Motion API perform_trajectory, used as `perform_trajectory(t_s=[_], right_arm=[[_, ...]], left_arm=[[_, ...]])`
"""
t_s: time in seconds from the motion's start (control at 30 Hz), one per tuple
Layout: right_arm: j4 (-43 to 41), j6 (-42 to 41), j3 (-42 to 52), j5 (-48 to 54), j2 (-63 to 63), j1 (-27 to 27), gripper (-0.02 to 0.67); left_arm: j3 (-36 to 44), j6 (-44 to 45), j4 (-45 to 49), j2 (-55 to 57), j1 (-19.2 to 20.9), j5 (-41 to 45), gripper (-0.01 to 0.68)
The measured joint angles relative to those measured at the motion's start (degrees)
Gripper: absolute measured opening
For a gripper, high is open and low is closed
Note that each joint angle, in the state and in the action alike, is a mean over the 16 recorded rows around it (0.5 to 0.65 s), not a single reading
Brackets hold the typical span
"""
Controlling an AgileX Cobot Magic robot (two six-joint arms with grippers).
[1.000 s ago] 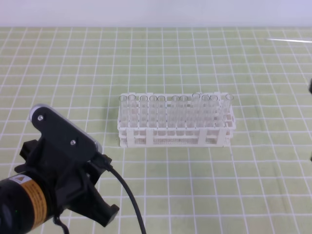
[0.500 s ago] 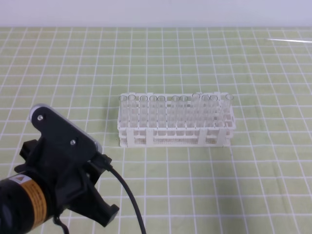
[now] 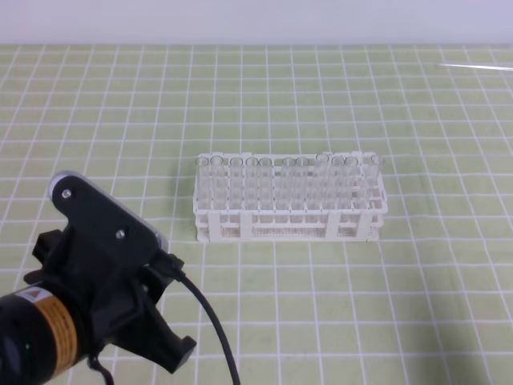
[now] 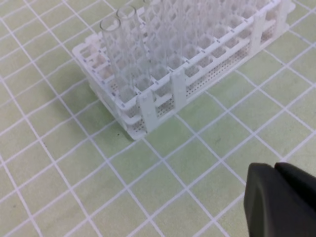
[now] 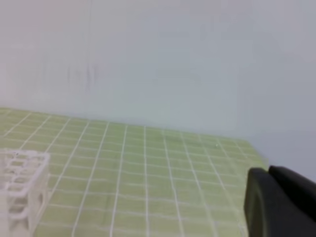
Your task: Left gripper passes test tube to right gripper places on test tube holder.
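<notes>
One test tube holder is sitting on the table, tubes too crowded to count. One left gripper is hovering at 7 o'clock, looking clenched, empty. Right gripper: can't tell.

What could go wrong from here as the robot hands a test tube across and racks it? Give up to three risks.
1. Clear upright tubes crowd the near row of the test tube holder; a descending gripper could knock them.
2. The black cable trailing from the left gripper loops away from the holder but might snag.
3. The right gripper is outside the high view, so aligning the handover may be hard.
</notes>
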Motion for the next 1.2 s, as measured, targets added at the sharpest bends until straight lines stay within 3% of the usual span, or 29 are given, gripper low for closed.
perform_trajectory(t_s=[0.23,0.77,1.2], right_arm=[[1.18,0.50,3.54,1.81,-1.82,-0.16,-0.002],[-5.49,10.33,3.60,11.71,-4.43,-0.16,-0.002],[-5.29,10.61,3.60,12.16,-4.43,-0.16,-0.002]], left_arm=[[0.00,-0.01,-0.05,0.00,-0.02,0.00,0.000],[0.00,-0.01,-0.10,0.00,-0.02,-0.04,0.000],[0.00,-0.01,-0.11,-0.01,-0.03,-0.03,0.000]])
